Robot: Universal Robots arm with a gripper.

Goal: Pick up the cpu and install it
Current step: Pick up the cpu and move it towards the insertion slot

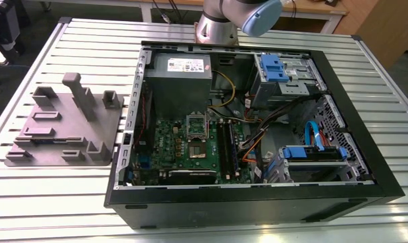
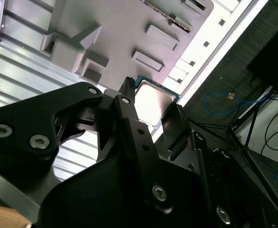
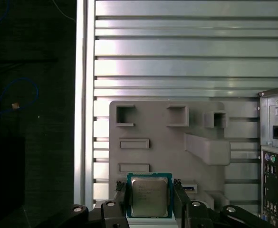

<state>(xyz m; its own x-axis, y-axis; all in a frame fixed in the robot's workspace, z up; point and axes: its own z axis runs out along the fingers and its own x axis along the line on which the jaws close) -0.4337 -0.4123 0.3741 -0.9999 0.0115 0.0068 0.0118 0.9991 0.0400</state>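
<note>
Slatted metal table (image 3: 177, 47) below, gripper (image 3: 150, 190) clamps the cpu (image 3: 149, 195) above grey tray (image 3: 167, 156); mid-carry, socket (image 1: 196, 147) at exterior view's centre demands square alignment.

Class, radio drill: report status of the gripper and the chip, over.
Gripper shut on small square silvery-grey metal-topped cpu. Cpu over grey plastic holder tray, outside black computer case. Nothing in the way seen.

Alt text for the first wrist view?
The gripper holds the cpu, metal top towards the camera, over a grey moulded tray on a slatted metal table. A computer case stands beside the tray.
</note>
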